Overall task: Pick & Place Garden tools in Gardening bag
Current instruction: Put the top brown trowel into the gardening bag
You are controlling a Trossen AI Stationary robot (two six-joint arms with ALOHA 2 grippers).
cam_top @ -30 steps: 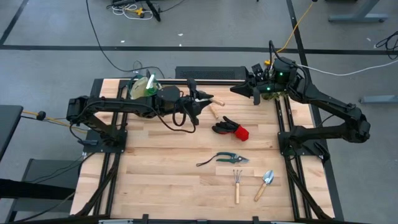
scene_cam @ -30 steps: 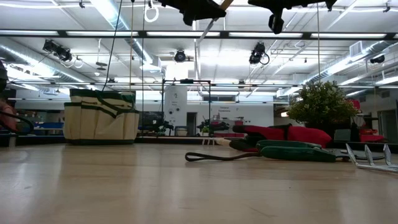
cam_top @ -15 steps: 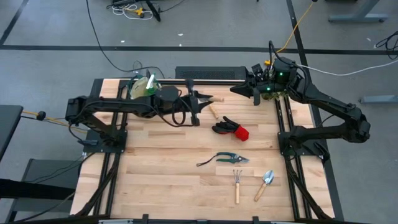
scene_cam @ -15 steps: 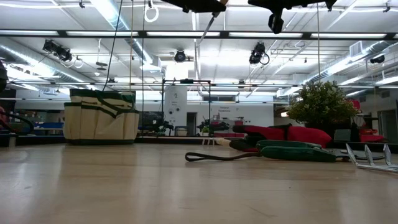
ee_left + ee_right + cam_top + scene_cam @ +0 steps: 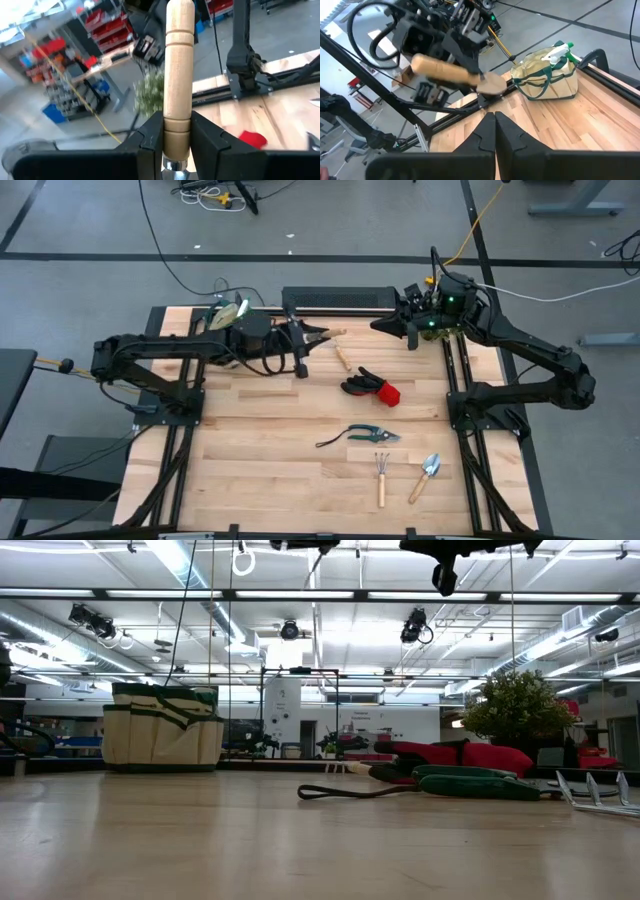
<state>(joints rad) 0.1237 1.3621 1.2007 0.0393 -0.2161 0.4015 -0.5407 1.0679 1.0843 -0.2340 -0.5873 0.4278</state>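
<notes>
Pale wooden table [image 5: 270, 450] under grey floor — the left gripper [image 5: 177, 137] hung high near the far edge, its fingers pinching a tool's turned wooden handle [image 5: 178, 65], light and ringed, which stuck out beyond the fingertips. The beige, green-trimmed gardening bag [image 5: 546, 74] sat at the far-left corner, a spray bottle [image 5: 559, 51] poking out. Pressed together and empty, the right gripper [image 5: 494, 117] waited at the far right — gloves [image 5: 370, 385], shears [image 5: 362, 436], rake [image 5: 380, 477] and trowel [image 5: 427, 476] lay mid-table.

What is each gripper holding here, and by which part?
The left gripper clamps a wooden-handled tool near the handle's metal end. The right gripper is shut on nothing.
</notes>
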